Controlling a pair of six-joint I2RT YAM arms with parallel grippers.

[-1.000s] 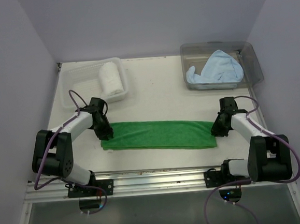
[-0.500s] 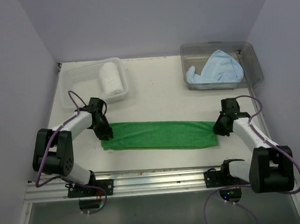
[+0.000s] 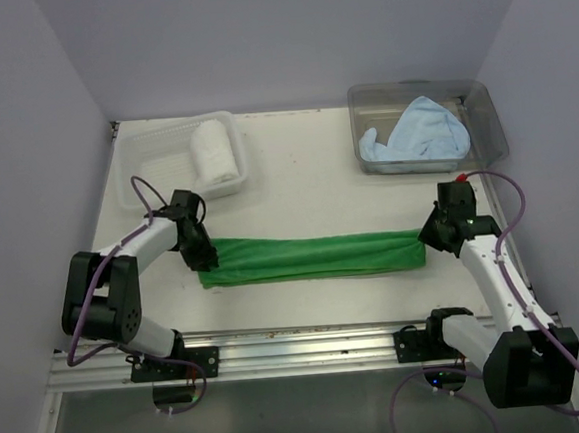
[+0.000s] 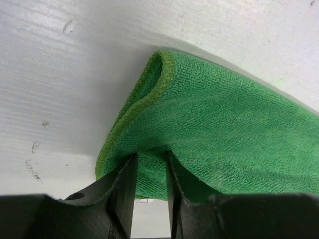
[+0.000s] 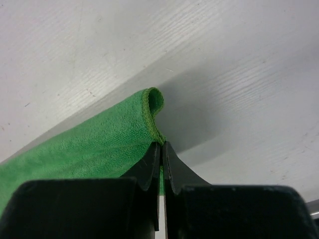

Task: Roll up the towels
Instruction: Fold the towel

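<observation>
The green towel (image 3: 313,256) is folded into a long narrow band and stretched across the table between both grippers. My left gripper (image 3: 201,256) is part open at its left end; in the left wrist view a thick fold of the green towel (image 4: 224,129) is between the fingers of the left gripper (image 4: 149,167). My right gripper (image 3: 431,236) is shut on the right end; in the right wrist view the right gripper (image 5: 160,147) clamps the hem of the green towel (image 5: 89,149). A rolled white towel (image 3: 214,152) lies in the basket. A light blue towel (image 3: 414,138) lies crumpled in the tub.
The white lattice basket (image 3: 143,170) stands at the back left. The clear plastic tub (image 3: 490,125) stands at the back right. A metal rail (image 3: 299,336) runs along the near edge by the arm bases. Walls close in on three sides.
My right gripper closed on the towel's right end and drew it right and back. The towel went from a flat wide strip to a narrower taut band. The left gripper stayed part open on the towel.
</observation>
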